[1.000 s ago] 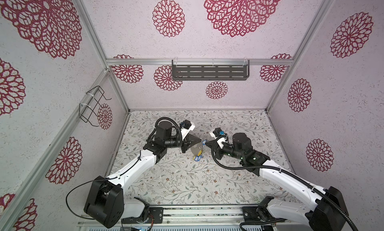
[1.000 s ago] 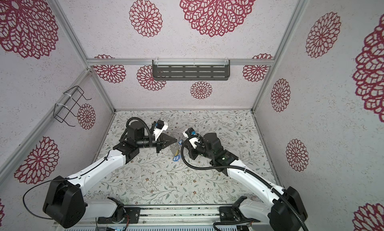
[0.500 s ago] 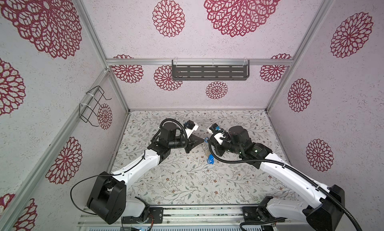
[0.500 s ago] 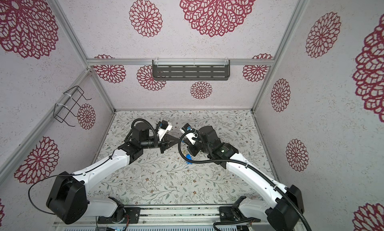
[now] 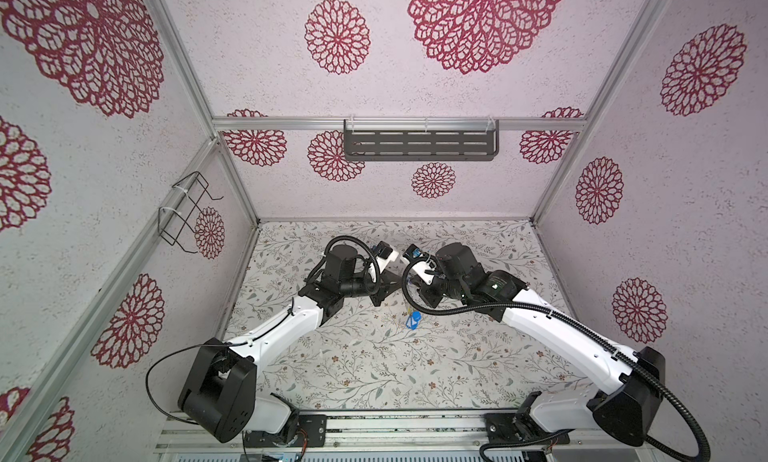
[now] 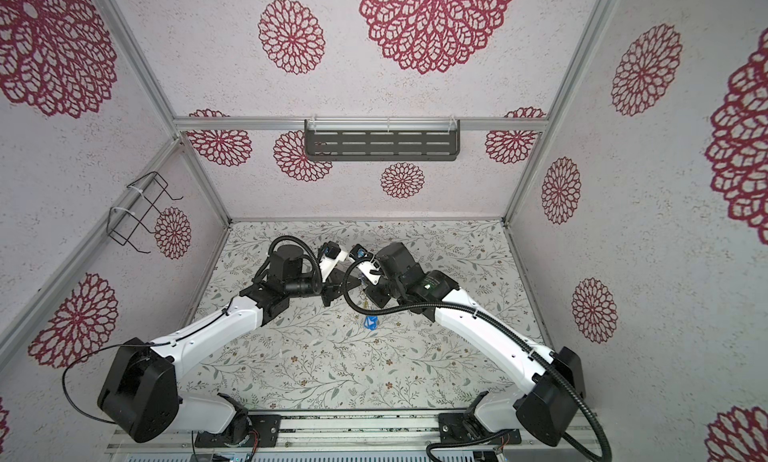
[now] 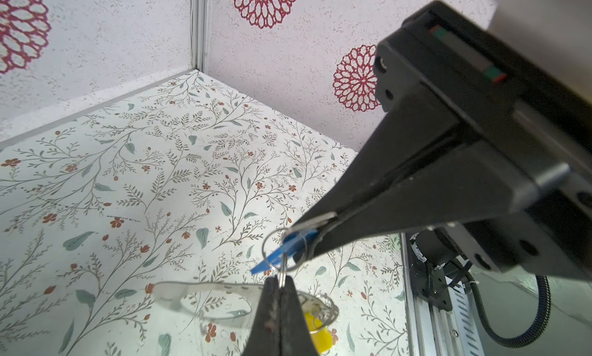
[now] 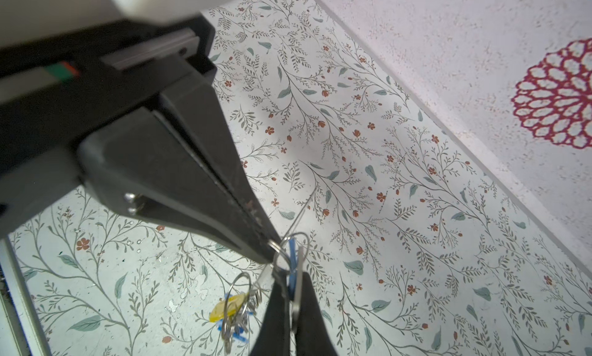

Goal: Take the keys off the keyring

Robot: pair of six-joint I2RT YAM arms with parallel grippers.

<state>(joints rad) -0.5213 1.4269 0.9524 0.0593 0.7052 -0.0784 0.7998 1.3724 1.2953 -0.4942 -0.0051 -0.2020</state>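
In the left wrist view my left gripper [image 7: 280, 282] is shut at the rim of the flat grey keyring [image 7: 205, 290], and a small split ring pokes out between its tips. My right gripper [image 8: 290, 282] is shut on a silver key [image 8: 299, 274] with a blue tag [image 7: 282, 250] that hangs on that split ring. More keys and a yellow tag [image 8: 224, 309] dangle below the keyring. In both top views the left gripper [image 5: 399, 288] and the right gripper [image 5: 415, 291] meet tip to tip above the middle of the table.
A blue tag [image 5: 413, 322] [image 6: 370, 322] dangles over the floral table just in front of the grippers. A grey slotted shelf [image 5: 419, 144] hangs on the back wall and a black wire rack [image 5: 187, 212] on the left wall. Enclosure walls stand on three sides of the table.
The two wrists have drawn closer together. The left gripper has shifted right, the right wrist left and toward the back wall. Both grippers have stayed shut.
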